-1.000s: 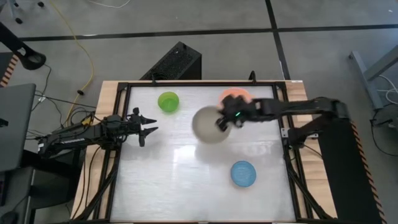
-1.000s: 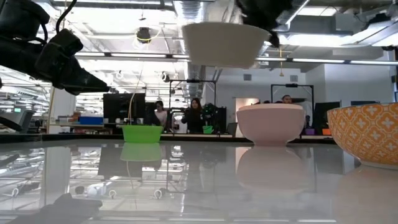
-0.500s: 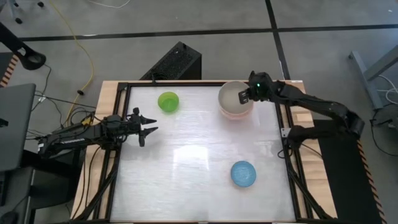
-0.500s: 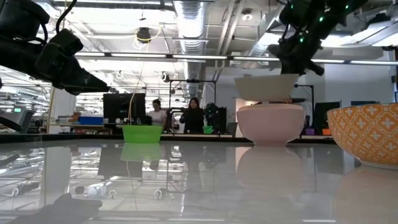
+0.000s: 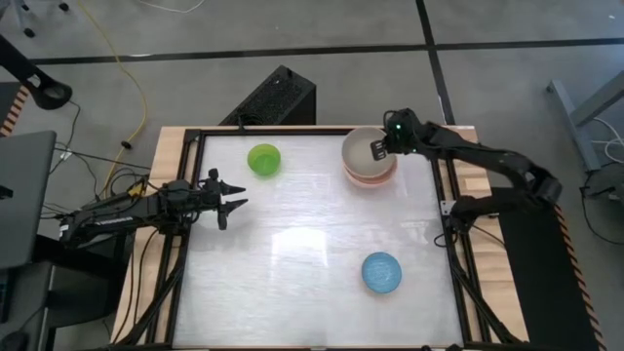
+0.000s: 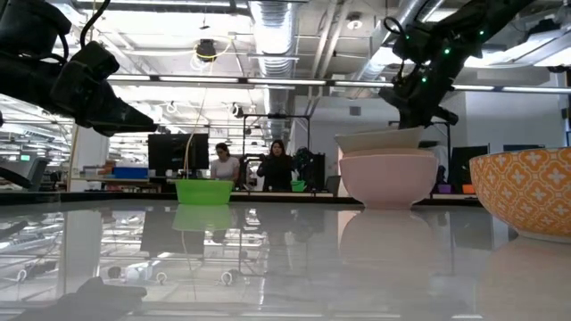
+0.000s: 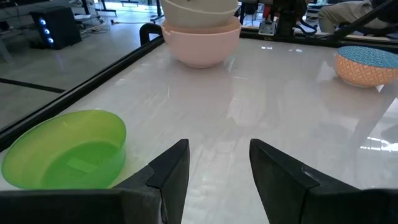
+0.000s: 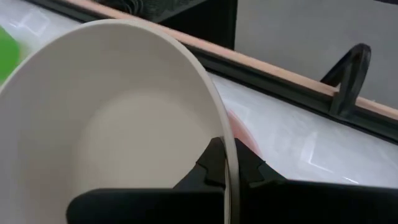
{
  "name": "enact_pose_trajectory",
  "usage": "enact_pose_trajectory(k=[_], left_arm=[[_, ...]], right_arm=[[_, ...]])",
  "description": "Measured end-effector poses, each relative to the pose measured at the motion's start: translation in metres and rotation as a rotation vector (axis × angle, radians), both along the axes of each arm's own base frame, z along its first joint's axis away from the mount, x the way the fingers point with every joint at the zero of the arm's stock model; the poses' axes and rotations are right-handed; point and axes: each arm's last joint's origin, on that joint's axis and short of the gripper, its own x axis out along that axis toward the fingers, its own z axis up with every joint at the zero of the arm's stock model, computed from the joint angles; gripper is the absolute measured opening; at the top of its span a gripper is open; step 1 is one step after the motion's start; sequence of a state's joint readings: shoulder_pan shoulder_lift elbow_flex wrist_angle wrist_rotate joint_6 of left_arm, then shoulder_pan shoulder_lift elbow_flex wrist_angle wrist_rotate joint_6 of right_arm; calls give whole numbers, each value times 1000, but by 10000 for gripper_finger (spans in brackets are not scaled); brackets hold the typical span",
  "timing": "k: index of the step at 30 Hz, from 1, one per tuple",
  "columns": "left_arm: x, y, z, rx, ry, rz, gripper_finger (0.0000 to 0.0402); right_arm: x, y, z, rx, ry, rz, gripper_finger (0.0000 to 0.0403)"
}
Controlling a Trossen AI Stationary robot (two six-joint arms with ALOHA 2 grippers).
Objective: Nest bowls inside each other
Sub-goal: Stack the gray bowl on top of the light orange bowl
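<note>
A pale grey-beige bowl (image 5: 363, 151) sits inside a salmon-pink bowl (image 5: 370, 178) at the table's far right. In the low view its rim (image 6: 379, 140) shows slightly tilted above the pink bowl (image 6: 388, 178). My right gripper (image 5: 382, 148) is shut on that rim. A bright green bowl (image 5: 263, 159) rests on its base at the far left. A smaller bowl (image 5: 381, 272), blue inside and orange-patterned outside, rests near the right front. My left gripper (image 5: 231, 202) hovers open at the table's left edge, near the green bowl (image 7: 65, 152). My right gripper pinches the grey-beige bowl's rim (image 8: 225, 134) on its right side. One finger (image 8: 210, 165) is inside the bowl and the other (image 8: 250, 169) outside. The fingers slant down from the table's right. The bowl sits upright, slightly tilted, in the pink bowl (image 8: 241, 132).
A black metal frame (image 5: 444, 210) borders the white tabletop. The middle of the table between the bowls holds nothing. People and desks show in the room beyond the far edge in the low view.
My right gripper has carried the grey-beige bowl from above the table's middle toward the far right edge. It has then sunk and rolled, and the bowl, lifted high a second ago, now sits in the pink bowl.
</note>
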State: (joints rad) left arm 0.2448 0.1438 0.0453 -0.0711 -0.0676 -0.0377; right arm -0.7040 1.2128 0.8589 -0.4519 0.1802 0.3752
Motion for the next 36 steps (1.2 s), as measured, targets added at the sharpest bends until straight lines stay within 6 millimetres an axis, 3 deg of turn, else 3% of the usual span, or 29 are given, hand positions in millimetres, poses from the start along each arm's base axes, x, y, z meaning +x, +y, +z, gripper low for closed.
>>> enact_pose_trajectory(k=[36], left_arm=[[0,0,0,0,0,0,158]], right_arm=[[-2,4,-17,59,60,-67,15]])
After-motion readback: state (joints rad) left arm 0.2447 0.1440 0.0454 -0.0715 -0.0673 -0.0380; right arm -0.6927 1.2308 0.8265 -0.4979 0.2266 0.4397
